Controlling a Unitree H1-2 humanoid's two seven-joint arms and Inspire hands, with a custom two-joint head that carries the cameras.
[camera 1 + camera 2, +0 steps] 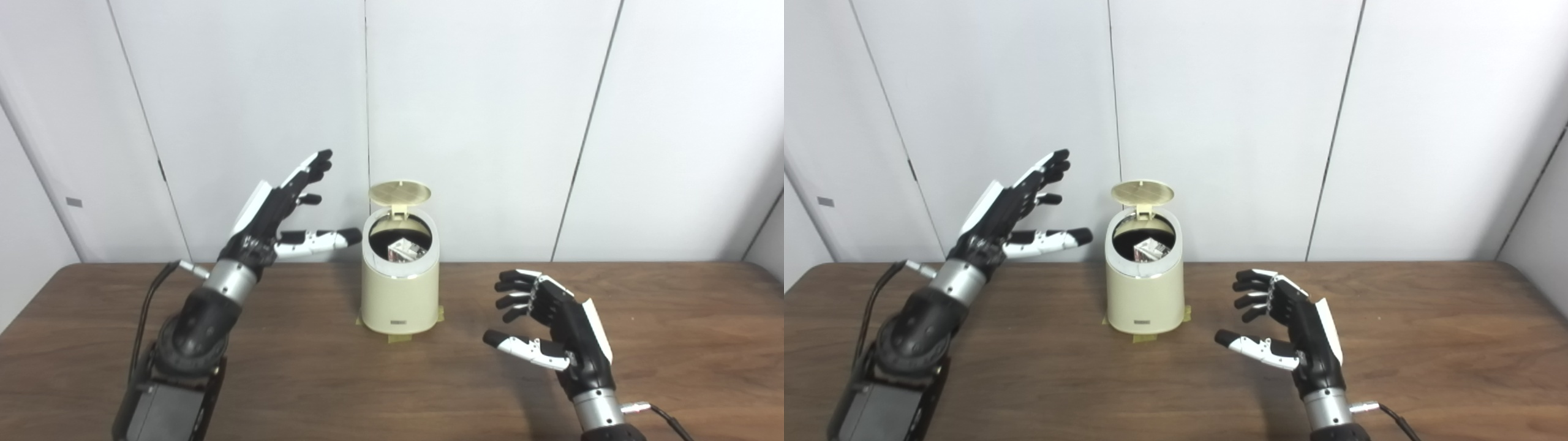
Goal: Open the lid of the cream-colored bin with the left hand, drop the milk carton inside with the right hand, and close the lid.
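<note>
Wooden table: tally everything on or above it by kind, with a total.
Cream-colored round plastic bin, its hinged lid standing open: 1
Milk carton, lying inside the bin: 1
Black-and-white robot hands, both holding nothing: 2, the left hand raised beside the bin, the right hand low over the brown wooden table
Total: 4

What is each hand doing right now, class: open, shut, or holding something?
Left hand: open, holding nothing, raised beside the bin.
Right hand: partly shut, holding nothing, above the table.
</note>
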